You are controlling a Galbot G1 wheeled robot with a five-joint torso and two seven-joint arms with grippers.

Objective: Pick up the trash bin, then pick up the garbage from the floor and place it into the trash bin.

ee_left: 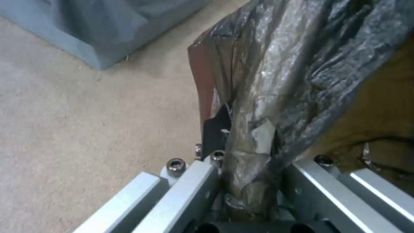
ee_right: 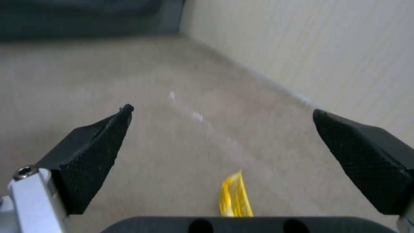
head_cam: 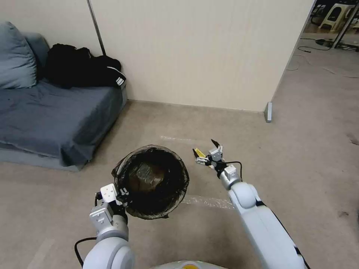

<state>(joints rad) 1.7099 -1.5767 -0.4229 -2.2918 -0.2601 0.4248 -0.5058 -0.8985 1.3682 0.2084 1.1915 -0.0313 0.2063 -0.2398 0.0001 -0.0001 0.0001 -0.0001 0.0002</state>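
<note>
A mock living room in a larger hall: a low grey sofa (head_cam: 56, 116) with a cushion (head_cam: 17, 56), beige carpet (head_cam: 299, 157), and a freestanding partition wall (head_cam: 194, 52) ending at an opening with stools (head_cam: 333, 16) beyond.

One trash bin (head_cam: 151, 182), one yellow wrapper (ee_right: 235, 197) (partly hidden), two hands.

A crinkled, glossy plastic bag (ee_left: 297, 64) is seen; matt carpet (head_cam: 299, 157), brushed metal and textured black pads (ee_right: 92, 155) are shown.
</note>
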